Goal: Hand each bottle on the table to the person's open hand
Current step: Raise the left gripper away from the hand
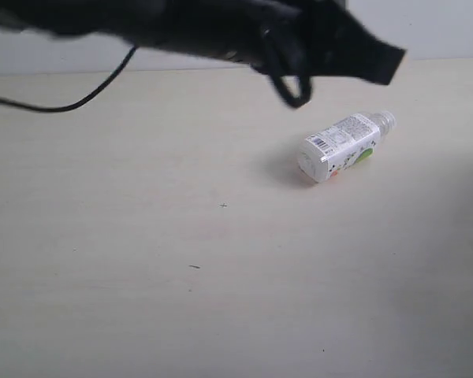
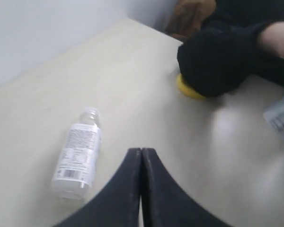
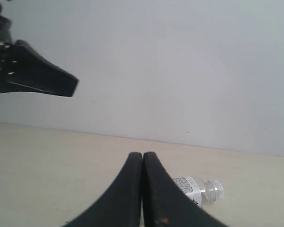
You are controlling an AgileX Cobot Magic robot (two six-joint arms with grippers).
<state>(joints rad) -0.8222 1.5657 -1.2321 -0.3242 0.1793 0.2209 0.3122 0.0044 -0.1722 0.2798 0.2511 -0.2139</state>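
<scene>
One clear bottle (image 1: 343, 146) with a white-and-green label lies on its side on the table (image 1: 142, 276), right of the middle. It also shows in the left wrist view as the bottle (image 2: 78, 156) and in the right wrist view as the bottle (image 3: 199, 189). My left gripper (image 1: 396, 61) is blurred, high above the table and short of the bottle, shut and empty; its jaws (image 2: 141, 151) touch. My right gripper (image 3: 142, 155) is shut on nothing, short of the bottle. A yellow bottle (image 2: 189, 90) peeks out under a person's dark sleeve (image 2: 222, 56). Bare skin of the person's hand (image 2: 279, 40) is blurred.
A black cable (image 1: 79, 98) hangs from the left arm over the table's back left. A grey-white labelled thing (image 2: 280, 117) sits blurred at the edge of the left wrist view. A pale wall (image 3: 180, 71) stands behind the table. The left gripper (image 3: 38, 78) shows in the right wrist view.
</scene>
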